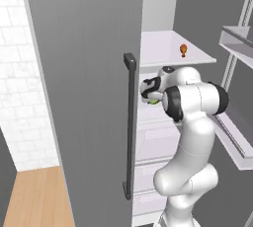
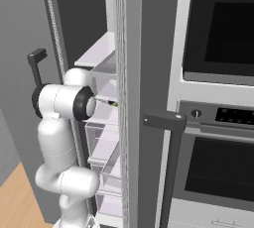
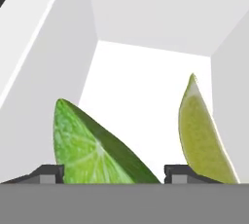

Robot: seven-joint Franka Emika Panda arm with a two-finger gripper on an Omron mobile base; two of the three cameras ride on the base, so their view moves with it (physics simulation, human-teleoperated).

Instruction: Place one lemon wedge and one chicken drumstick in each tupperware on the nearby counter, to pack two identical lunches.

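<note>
With the arm reaching into the open fridge, the end effector (image 3: 114,174) sits low over a white shelf (image 3: 141,101), jaws spread either side of the green lemon wedge (image 3: 90,145). Fingertips (image 3: 48,173) show at 7 and 5 o'clock of the hand view; no contact visible on either side of that wedge, so I read the jaws as open, not yet gripping. Cannot tell how much clearance remains.

Second lemon wedge (image 3: 199,135), paler yellow, stands at 3 o'clock, just beside the right fingertip and partly behind it. Risk: that finger clips it on closing.

From the left base view the hand is tucked behind the fridge door (image 1: 84,97), a sliver of green at the wrist. One chicken drumstick (image 1: 183,49) sits on the upper shelf at 1 o'clock of the hand, well apart from it.

Step in hand, my judgement: first pick, lemon wedge. Tupperwares and bench are out of frame.

Next move calls for: close squarely on the green wedge, lift straight, back out clear of the door, then drive to the bench.
</note>
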